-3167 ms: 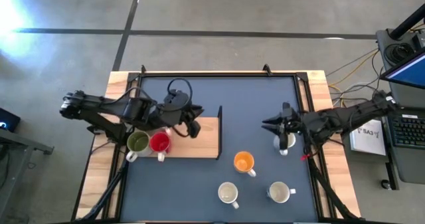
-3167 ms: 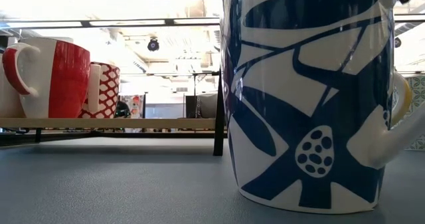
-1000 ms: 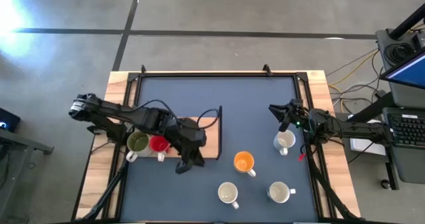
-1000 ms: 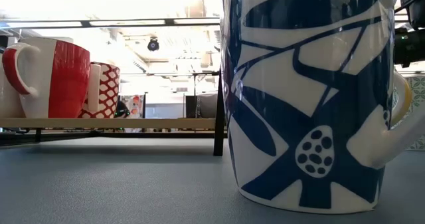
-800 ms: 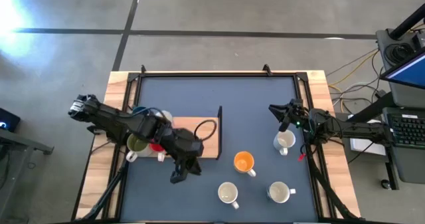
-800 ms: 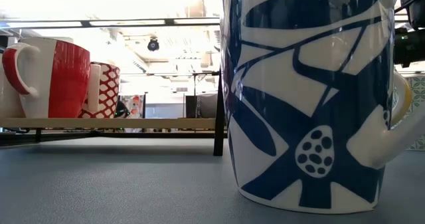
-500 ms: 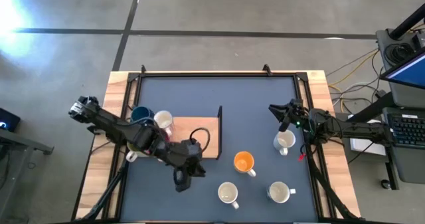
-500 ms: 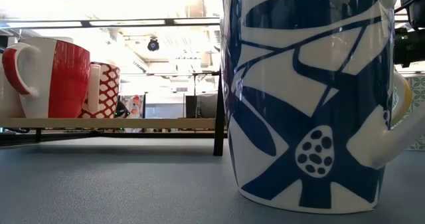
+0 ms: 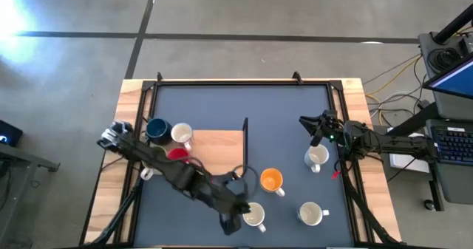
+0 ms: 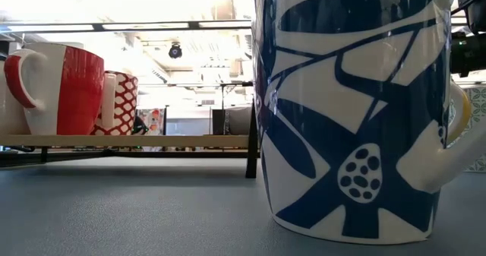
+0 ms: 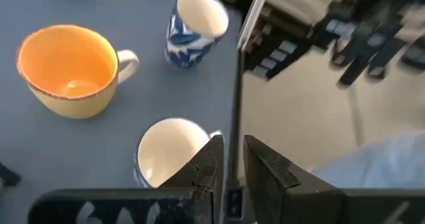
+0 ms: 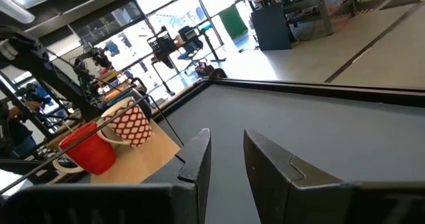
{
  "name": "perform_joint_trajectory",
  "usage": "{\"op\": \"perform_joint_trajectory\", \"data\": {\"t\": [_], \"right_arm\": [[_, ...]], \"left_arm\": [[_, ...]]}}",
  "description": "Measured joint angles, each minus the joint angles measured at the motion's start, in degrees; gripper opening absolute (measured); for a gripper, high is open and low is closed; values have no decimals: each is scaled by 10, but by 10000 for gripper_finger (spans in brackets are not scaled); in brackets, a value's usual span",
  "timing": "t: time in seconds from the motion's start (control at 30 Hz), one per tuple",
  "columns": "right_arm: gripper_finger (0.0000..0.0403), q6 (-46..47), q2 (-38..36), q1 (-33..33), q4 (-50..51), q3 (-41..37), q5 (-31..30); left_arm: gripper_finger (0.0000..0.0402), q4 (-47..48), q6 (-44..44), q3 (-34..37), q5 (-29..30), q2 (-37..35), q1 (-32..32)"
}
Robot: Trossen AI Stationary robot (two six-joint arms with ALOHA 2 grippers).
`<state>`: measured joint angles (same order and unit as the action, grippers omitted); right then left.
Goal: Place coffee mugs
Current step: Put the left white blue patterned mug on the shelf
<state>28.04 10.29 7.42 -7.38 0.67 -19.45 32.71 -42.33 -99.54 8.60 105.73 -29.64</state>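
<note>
My left gripper (image 9: 233,221) hangs over the table's near side with a narrow gap between its fingers (image 11: 230,159) and nothing in it. It is right beside a white mug (image 9: 254,216), whose rim (image 11: 169,147) shows next to one finger; I cannot tell whether they touch. An orange mug (image 9: 271,179), a blue-and-white mug (image 9: 312,213) and another white mug (image 9: 318,157) stand on the blue mat. A dark blue mug (image 9: 156,128), a red-patterned white mug (image 9: 180,134) and a red mug (image 9: 176,154) stand on the wooden board (image 9: 222,149). My right gripper (image 9: 310,127) waits open at the right.
A thin black upright (image 9: 244,145) stands at the board's right edge. The blue-and-white mug (image 10: 349,112) fills the low view, close to the table's near edge (image 11: 238,84). A laptop and cables (image 9: 443,79) lie off the table to the right.
My left arm has swung from the wooden board toward the table's near edge and right, ending beside the white mug. The dark blue and patterned mugs on the board, which it covered before, now show. The mugs have not moved.
</note>
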Motion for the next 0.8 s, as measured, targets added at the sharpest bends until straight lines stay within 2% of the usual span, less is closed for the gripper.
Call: {"op": "perform_joint_trajectory", "data": {"t": [0.2,0.3,0.5,0.63,0.8], "right_arm": [[80,0,0,0,0,0,0],[76,0,0,0,0,0,0],[74,0,1,0,-2,0,-1],[79,0,0,0,-2,0,0],[82,0,0,0,0,0,0]], "left_arm": [[41,237,9,-247,11,140,-6],[42,324,3,-358,14,213,-6],[79,204,-48,-234,-24,189,-11],[103,196,-66,-218,-29,191,-21],[114,202,-39,-224,-36,211,-33]]}}
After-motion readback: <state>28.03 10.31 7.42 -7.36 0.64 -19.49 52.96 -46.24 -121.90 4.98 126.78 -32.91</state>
